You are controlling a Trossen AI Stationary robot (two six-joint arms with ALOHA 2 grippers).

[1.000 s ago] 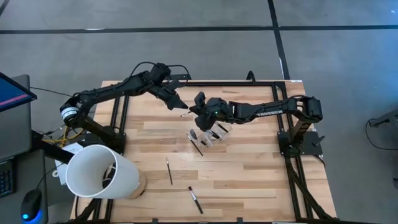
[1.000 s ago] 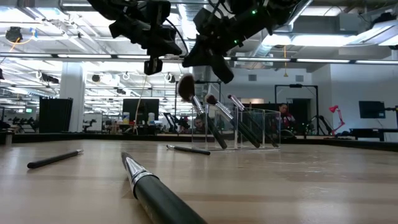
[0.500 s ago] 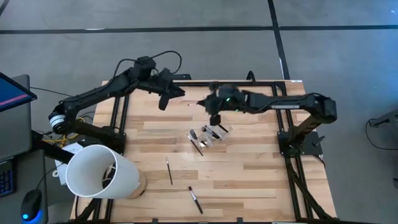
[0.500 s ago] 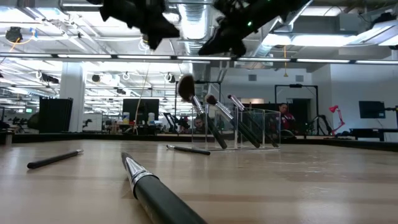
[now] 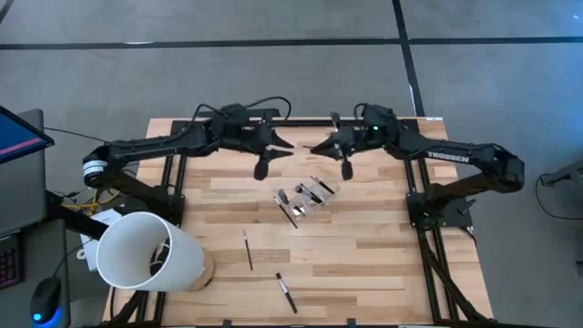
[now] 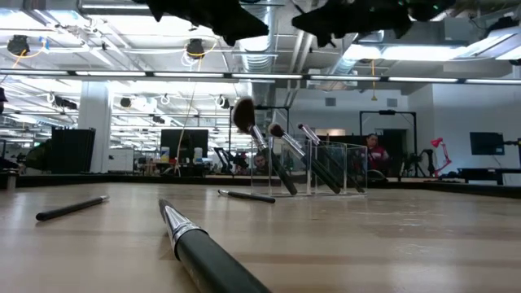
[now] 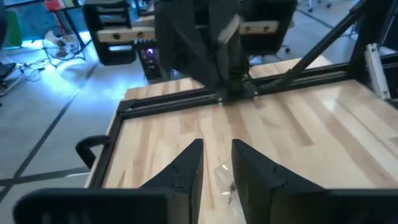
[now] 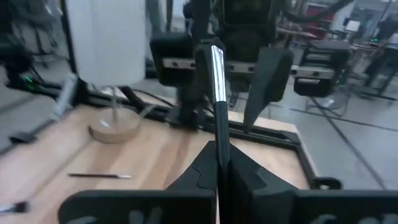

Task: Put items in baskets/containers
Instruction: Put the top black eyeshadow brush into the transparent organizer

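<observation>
A small clear box (image 5: pixel 311 194) stands mid-table with several dark brushes (image 6: pixel 273 155) leaning out of it. One brush (image 5: pixel 288 212) lies beside the box. A thin stick (image 5: pixel 247 249) and another brush (image 5: pixel 286 292) lie nearer the near edge. My left gripper (image 5: pixel 288 146) (image 7: pixel 217 155) is open, holds nothing, and hangs high over the far part of the table. My right gripper (image 5: pixel 315 148) (image 8: pixel 217 152) faces it from the right, shut on a dark brush with a silver ferrule (image 8: pixel 215 62). My right gripper pinches the brush by its dark handle (image 8: pixel 221 134) between its two fingers. The ferrule end sticks out beyond the fingertips. The brush is lifted clear of the table and touches nothing else.
A large white cylinder (image 5: pixel 146 251) stands at the near left corner. Black frame rails (image 5: pixel 273 121) run along the far edge and down both sides. Bare wood lies to the right of the box and along the near right.
Both grippers have risen from just above the clear box and now show only at the top of the low view. The right gripper has moved toward the far edge. Both have turned level and now face each other. The box and the loose brushes have kept their places.
</observation>
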